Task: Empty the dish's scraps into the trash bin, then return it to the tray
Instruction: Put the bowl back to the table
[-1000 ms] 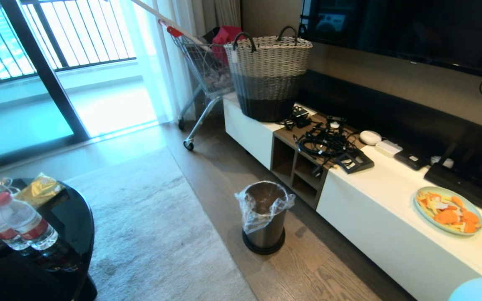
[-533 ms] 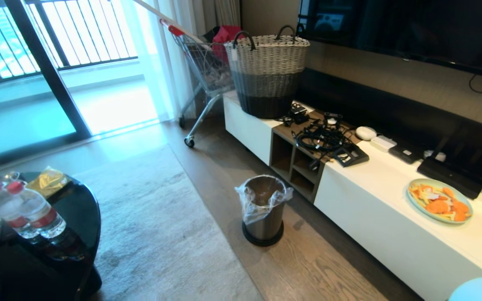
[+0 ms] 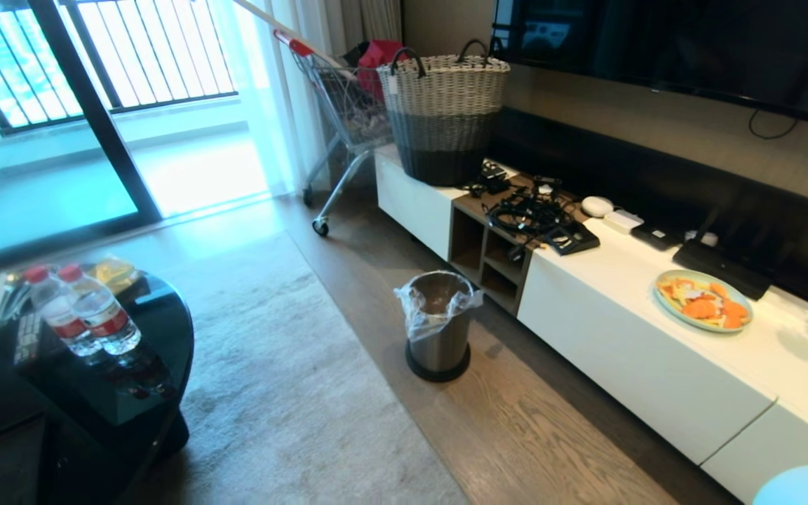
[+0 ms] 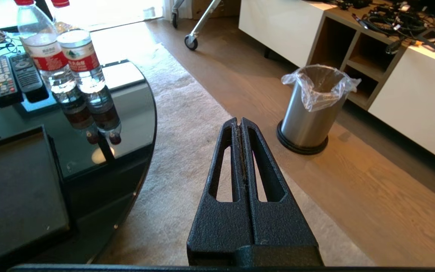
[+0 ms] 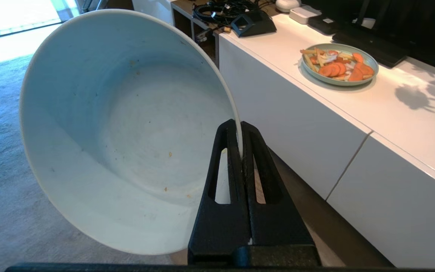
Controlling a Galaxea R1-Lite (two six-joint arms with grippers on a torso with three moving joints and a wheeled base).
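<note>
My right gripper is shut on the rim of the dish, a pale blue bowl tipped on its side. Its inside holds only a few tiny specks; the scraps are out of view. A sliver of the dish shows at the head view's lower right corner. The trash bin, silver with a clear bag over its rim, stands on the wood floor by the cabinet, also in the left wrist view. My left gripper is shut and empty, above the rug. The black tray lies on the round black table.
A pale blue plate of carrot slices sits on the long white cabinet, with cables and a woven basket further along. Two water bottles and remotes stand on the black table. A grey rug lies between table and bin.
The whole head view has shifted: the table has slid right and up, the cabinet and bin up and smaller. The camera moved, not the things. The dish's edge stays in the corner.
</note>
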